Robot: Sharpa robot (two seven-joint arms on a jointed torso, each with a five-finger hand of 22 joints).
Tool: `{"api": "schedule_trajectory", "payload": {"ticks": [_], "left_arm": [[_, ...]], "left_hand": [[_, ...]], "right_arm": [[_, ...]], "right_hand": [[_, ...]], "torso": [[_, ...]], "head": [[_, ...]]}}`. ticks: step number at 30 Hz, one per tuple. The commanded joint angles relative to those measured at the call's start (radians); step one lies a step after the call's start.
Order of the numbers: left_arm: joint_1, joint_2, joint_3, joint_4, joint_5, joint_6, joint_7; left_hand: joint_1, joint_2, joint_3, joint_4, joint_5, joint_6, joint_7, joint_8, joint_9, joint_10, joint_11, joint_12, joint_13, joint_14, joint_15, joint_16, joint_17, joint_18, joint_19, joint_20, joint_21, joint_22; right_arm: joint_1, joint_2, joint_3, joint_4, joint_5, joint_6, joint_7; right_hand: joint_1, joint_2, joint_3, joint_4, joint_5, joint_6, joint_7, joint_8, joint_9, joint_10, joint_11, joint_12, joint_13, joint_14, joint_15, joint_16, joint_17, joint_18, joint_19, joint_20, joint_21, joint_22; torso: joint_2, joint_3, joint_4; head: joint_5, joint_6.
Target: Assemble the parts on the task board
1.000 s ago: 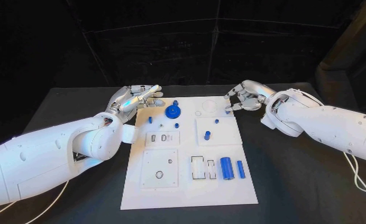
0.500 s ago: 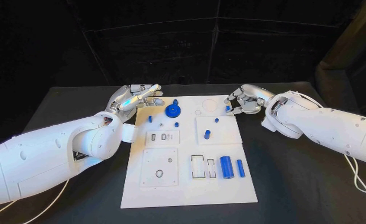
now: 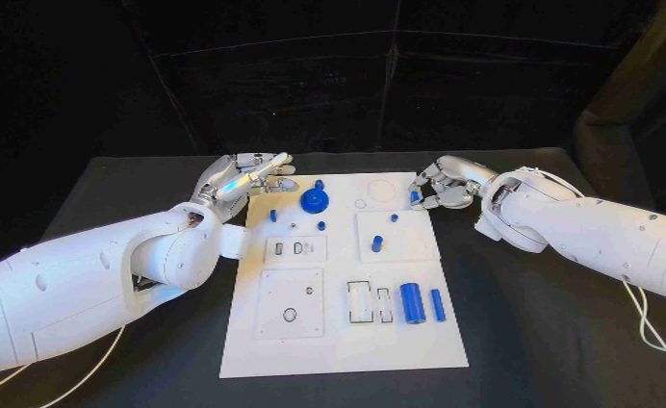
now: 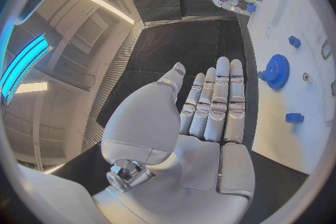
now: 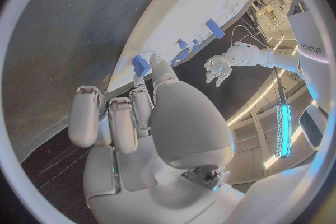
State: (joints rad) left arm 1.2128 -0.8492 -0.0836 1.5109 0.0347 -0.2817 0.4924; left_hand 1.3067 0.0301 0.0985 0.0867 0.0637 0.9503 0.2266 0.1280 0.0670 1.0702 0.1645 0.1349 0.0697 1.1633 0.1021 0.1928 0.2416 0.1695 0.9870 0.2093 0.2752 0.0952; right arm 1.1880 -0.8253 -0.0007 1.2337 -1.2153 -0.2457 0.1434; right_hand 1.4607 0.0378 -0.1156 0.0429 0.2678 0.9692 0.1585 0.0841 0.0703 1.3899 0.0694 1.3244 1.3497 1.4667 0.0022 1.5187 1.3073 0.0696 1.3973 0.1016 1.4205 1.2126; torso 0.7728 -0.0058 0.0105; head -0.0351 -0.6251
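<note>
1. Black drapes close off the room behind the black tabletop (image 3: pixel 527 331); the white task board (image 3: pixel 343 350) lies mid-frame.
2. My right hand (image 3: pixel 442 187), at the board's upper right edge, closes in around a small blue peg (image 3: pixel 414 197), I judge to pick it up.
3. My left hand (image 3: pixel 247 177) waits flat at the upper left corner, fingers straight and side by side, holding nothing.
4. The blue gear (image 3: pixel 315 202) stands upper centre; two blue cylinders (image 3: pixel 412 305) lie lower right, unplaced.
</note>
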Motion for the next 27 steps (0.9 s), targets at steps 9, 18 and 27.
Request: {"api": "schedule_trajectory", "payload": {"ticks": [9,18,27], "left_arm": [[0.000,0.000,0.000,-0.001,-0.005,0.013,0.004],[0.000,-0.001,0.000,-0.003,-0.005,0.014,0.004],[-0.001,-0.002,0.000,-0.002,-0.005,0.013,0.003]], "left_hand": [[0.002,0.012,0.001,-0.007,-0.003,-0.005,-0.002,-0.006,0.000,-0.005,-0.002,-0.006,-0.001,0.001,0.004,-0.003,0.001,0.014,0.002,0.008,-0.003,-0.001],[0.002,0.012,0.001,-0.007,-0.003,-0.005,-0.002,-0.006,0.000,-0.005,-0.002,-0.006,-0.001,0.001,0.004,-0.003,0.001,0.014,0.002,0.008,-0.003,-0.001],[0.002,0.012,0.001,-0.007,-0.003,-0.005,-0.002,-0.006,0.000,-0.005,-0.002,-0.006,-0.001,0.001,0.004,-0.003,0.001,0.014,0.002,0.008,-0.003,-0.001]], "right_arm": [[-0.003,0.006,0.000,-0.012,-0.016,0.005,0.004],[-0.004,0.010,0.000,-0.017,-0.018,0.000,0.008],[-0.005,0.010,0.000,-0.007,-0.018,-0.044,0.018]], "right_hand": [[0.013,0.039,0.035,-0.018,-0.061,0.021,-0.003,0.004,-0.001,0.006,-0.003,0.005,-0.006,0.078,-0.011,0.005,0.143,0.000,0.006,-0.004,0.001,0.006],[0.021,0.067,0.078,-0.032,-0.119,0.057,-0.014,0.012,0.000,0.014,-0.012,0.016,0.004,0.080,-0.017,0.007,0.151,-0.001,0.011,-0.009,0.006,0.016],[0.008,0.072,0.105,-0.040,-0.126,0.098,-0.029,0.027,0.003,0.027,-0.024,0.031,0.018,0.082,-0.028,0.011,0.159,-0.004,0.018,-0.017,0.012,0.031]], "torso": [[0.000,0.0006,0.0009],[0.000,0.0003,-0.0002],[0.000,0.0007,0.0001]], "head": [[-0.001,0.001],[0.002,-0.002],[0.001,-0.004]]}}
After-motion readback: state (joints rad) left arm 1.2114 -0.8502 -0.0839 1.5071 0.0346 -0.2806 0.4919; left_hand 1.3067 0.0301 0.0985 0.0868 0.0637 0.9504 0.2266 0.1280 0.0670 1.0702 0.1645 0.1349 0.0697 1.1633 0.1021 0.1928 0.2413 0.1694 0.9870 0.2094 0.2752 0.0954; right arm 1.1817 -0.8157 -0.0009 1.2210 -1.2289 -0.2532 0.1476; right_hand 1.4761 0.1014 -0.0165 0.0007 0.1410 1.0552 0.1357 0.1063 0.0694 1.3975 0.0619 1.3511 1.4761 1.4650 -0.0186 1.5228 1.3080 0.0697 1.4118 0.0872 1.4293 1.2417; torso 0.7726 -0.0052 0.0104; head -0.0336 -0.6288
